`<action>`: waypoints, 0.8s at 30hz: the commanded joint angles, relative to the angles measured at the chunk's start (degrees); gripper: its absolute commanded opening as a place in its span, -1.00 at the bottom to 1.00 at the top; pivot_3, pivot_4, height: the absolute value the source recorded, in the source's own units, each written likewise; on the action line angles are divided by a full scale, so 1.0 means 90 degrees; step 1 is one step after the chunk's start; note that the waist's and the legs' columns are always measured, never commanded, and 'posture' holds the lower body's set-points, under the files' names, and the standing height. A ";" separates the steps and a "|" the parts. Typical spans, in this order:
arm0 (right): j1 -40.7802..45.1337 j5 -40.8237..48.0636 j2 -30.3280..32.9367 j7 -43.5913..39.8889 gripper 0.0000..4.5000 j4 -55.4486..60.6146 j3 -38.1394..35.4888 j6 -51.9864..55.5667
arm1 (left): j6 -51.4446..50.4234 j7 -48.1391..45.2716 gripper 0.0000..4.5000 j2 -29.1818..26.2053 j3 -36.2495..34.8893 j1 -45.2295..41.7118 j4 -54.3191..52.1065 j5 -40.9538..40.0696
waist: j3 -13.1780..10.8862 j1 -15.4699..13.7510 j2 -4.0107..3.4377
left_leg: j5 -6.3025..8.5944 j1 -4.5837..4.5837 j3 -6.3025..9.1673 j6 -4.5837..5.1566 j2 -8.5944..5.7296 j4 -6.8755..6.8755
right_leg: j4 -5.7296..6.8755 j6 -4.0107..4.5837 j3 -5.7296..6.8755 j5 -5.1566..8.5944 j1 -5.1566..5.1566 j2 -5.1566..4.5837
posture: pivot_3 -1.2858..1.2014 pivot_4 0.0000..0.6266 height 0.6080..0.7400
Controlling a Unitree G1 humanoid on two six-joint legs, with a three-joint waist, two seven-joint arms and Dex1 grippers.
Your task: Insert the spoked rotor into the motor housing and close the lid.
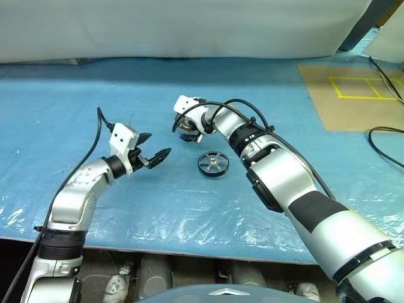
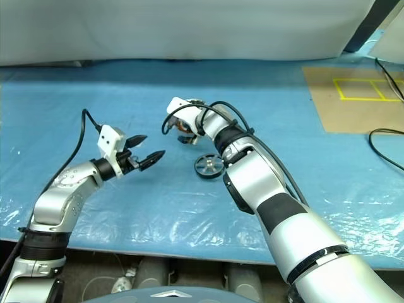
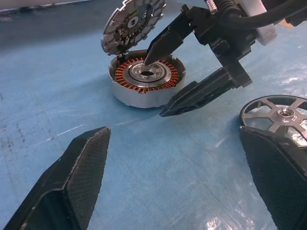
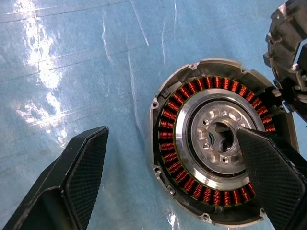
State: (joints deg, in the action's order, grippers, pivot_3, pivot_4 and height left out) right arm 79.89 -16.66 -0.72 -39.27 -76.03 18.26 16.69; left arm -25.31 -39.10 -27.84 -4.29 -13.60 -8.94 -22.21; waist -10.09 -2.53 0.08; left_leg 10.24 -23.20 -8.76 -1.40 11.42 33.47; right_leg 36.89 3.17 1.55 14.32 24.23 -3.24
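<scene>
The motor housing (image 3: 146, 76), a silver cup with copper windings, lies on the blue mat. Its ribbed lid (image 3: 132, 24) stands up open at the housing's far rim. My right gripper (image 4: 171, 130) is open right above the housing. One finger (image 4: 268, 167) hangs over the housing's dark centre and the other (image 4: 76, 177) is outside the rim over the mat. The spoked rotor (image 1: 213, 163) lies flat on the mat just to the right of the housing, nearer me. My left gripper (image 1: 156, 146) is open and holds nothing, a short way left of the housing.
Blue plastic sheeting (image 1: 76, 113) covers the table, whose front edge (image 1: 189, 249) runs near me. A brown board with yellow tape (image 1: 353, 95) lies at the back right, with black cables (image 1: 385, 136) beside it. White cloth (image 1: 189, 25) closes the back.
</scene>
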 commanded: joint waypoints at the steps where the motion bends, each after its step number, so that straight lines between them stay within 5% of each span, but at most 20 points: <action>1: 0.0076 -0.0136 -0.0123 -0.0060 0.99 0.0067 0.0055 -0.0001 | 0.0103 0.0020 1.00 0.0012 -0.0023 0.0014 -0.0140 -0.0002 | 0.0000 0.0000 0.0000 | 0.0000 -0.0001 0.0000 0.0000 0.0000 0.0000 | 0.0000 0.0000 0.0000 0.0000 0.0000 0.0000 | 0.03 -0.52 1.00; 7: 0.0017 -0.0049 -0.0218 0.0069 0.99 0.0037 -0.0134 0.0130 | 0.0106 0.0030 1.00 0.0009 -0.0042 -0.0018 -0.0127 0.0001 | 0.0000 -0.0004 0.0000 | 0.0000 0.0000 0.0000 0.0000 0.0000 0.0000 | 0.0000 0.0000 0.0000 0.0000 0.0000 0.0000 | 0.03 -0.52 1.00; 17: -0.0120 -0.0305 -0.0090 -0.0249 -0.25 0.0093 0.0090 0.0074 | 0.0105 0.0053 1.00 0.0098 0.0087 -0.0055 -0.0125 0.0042 | 0.0001 0.0005 0.0000 | 0.0002 0.0005 0.0000 -0.0003 0.0000 0.0000 | 0.0000 0.0000 0.0000 0.0000 -0.0004 0.0001 | 0.03 -0.52 1.00; 24: -0.0056 -0.0294 -0.0041 -0.0821 -0.25 0.0321 0.0130 0.0237 | 0.0120 0.0068 1.00 0.0142 0.0111 -0.0126 -0.0077 0.0067 | 0.0001 0.0001 0.0000 | 0.0005 0.0010 0.0000 -0.0008 0.0000 0.0002 | 0.0003 -0.0001 -0.0001 0.0000 -0.0008 0.0000 | 0.03 -0.52 1.00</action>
State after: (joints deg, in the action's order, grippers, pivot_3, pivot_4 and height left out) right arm 79.58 -19.62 -0.70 -44.51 -74.08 19.38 17.97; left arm -25.24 -38.49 -26.59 -2.94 -13.87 -8.72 -21.39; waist -10.08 -2.52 0.08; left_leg 10.26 -23.11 -8.76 -1.43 11.42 33.48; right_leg 36.92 3.16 1.53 14.31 24.16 -3.24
